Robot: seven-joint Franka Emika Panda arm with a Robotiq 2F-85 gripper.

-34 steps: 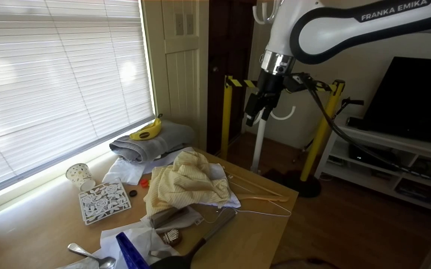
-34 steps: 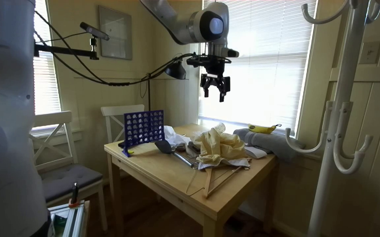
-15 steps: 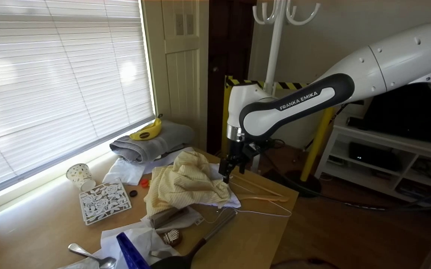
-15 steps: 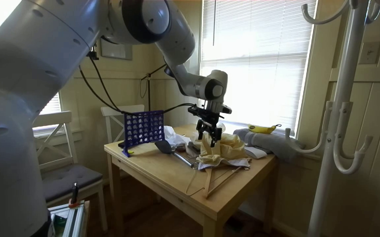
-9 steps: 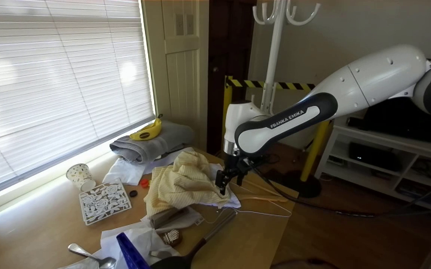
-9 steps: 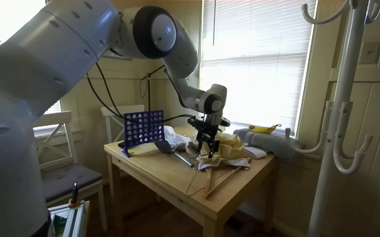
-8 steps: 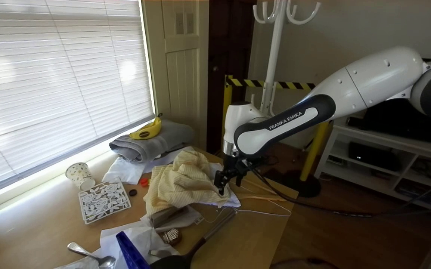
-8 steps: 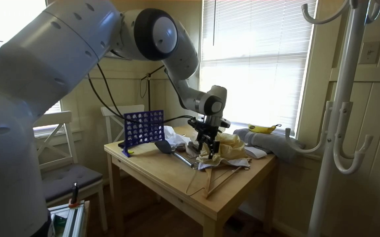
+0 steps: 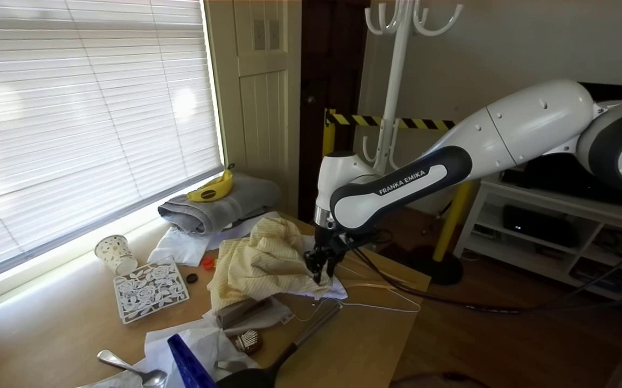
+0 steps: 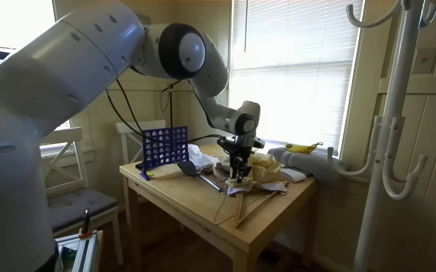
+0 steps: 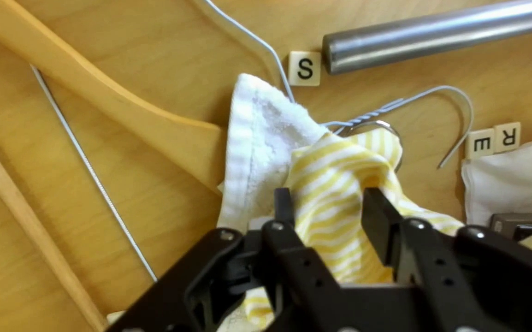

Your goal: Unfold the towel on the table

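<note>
The table (image 9: 354, 345) carries the whole work, and toward one end of it lies the towel (image 9: 265, 264), which in both exterior views is a wrinkled heap, not yet spread. Its narrow end reaches near the hanger (image 11: 164, 138), and this end is, we judge, what we must take in the present step. Between the towel and the hanger we see a white cloth (image 11: 266, 124); whether it is a separate piece or the towel's other face, we cannot tell. For this reason we aim carefully: the gripper (image 11: 328, 198) has its fingers (image 11: 381, 230) apart, with a striped fold of the towel between them in the wrist view, and one finger is just at the border of the white cloth. How deep the tips reach is not clear to us. It seems better to shift a little away from the white cloth and go low enough that both tips pass beside the fold, so that we bring them together on the towel only. Then we should lift slowly and look whether something follows, because the wire (image 11: 376, 112) runs to the towel's tip and could hook in it. The tiles (image 11: 304, 68) near the wire are light, we think, so we lift first and pull outward after, not dragging low.
</note>
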